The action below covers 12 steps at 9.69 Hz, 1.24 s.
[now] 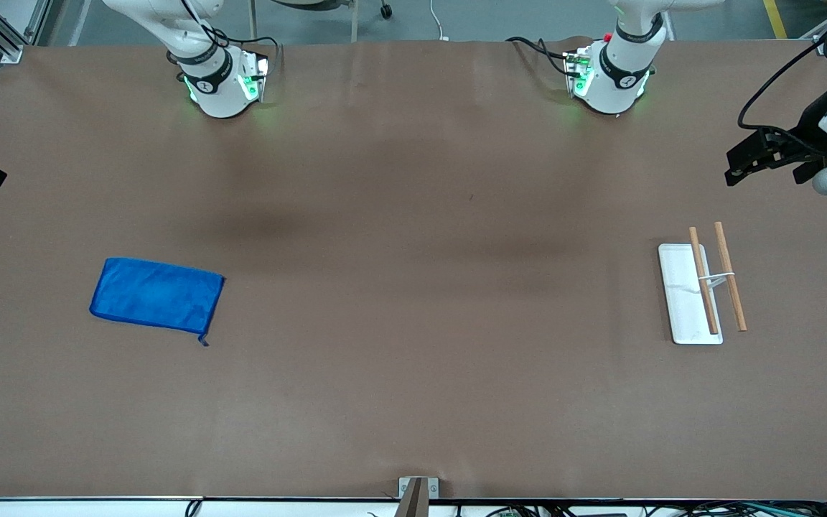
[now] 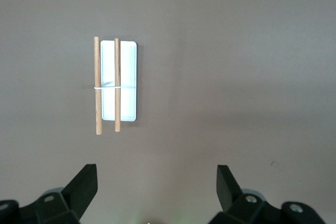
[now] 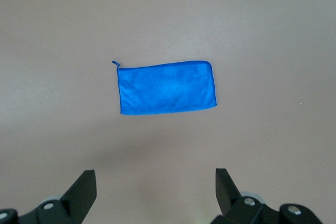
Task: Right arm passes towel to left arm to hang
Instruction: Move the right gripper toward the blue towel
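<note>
Covering the table (image 1: 413, 402): brown paper

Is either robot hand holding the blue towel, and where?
No. Both grippers, left and right, are open and empty; the towel lies flat on the table.

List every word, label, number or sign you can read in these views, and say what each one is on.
No readable text in any view.
The towel is plain blue, with no tag lettering visible.
The white rack base and its two wooden rods carry no print.
The small round marks on the black bands of both arm bases are too small to read.
</note>
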Available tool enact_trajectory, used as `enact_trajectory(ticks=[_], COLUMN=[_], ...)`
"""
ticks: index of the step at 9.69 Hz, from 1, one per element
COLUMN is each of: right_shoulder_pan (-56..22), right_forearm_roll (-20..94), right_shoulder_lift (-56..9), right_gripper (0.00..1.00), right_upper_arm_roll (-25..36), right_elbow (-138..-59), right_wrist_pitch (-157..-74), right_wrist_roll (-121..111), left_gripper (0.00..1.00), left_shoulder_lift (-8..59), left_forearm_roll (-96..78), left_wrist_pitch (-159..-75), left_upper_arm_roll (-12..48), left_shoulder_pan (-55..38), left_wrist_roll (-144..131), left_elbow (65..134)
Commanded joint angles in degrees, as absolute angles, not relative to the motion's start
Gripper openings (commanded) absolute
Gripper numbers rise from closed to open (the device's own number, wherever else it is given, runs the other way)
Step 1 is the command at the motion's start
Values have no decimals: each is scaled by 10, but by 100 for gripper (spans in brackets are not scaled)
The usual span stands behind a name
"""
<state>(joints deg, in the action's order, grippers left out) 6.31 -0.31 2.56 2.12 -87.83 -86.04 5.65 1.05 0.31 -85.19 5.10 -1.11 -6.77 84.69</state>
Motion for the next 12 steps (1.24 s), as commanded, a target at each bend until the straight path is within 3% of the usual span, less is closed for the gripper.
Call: enact_trajectory(ticks=[1,7,12], right_shoulder_pan=[64,70,71], right_forearm_roll=[-3,-42,-37], right_shoulder_lift=[24,-15,-90], right_gripper=[100,100,100], right_upper_arm_roll=[22,29,33], right_elbow=[-873,-895,-1131], right_wrist_pitch=[-855,-887,-1184], right_wrist_roll=[50,-63,-70], left_gripper=[100,100,98], left_shoulder_lift=[17,55,23], left_forearm_roll=[10,21,23], left_wrist_pitch=[-859,-860,-899], left_upper_arm_roll=[54,50,53], left_shoulder_pan=[-7,-7,-5], left_wrist_roll=[-72,-121,-56], left_elbow=[861,833,862])
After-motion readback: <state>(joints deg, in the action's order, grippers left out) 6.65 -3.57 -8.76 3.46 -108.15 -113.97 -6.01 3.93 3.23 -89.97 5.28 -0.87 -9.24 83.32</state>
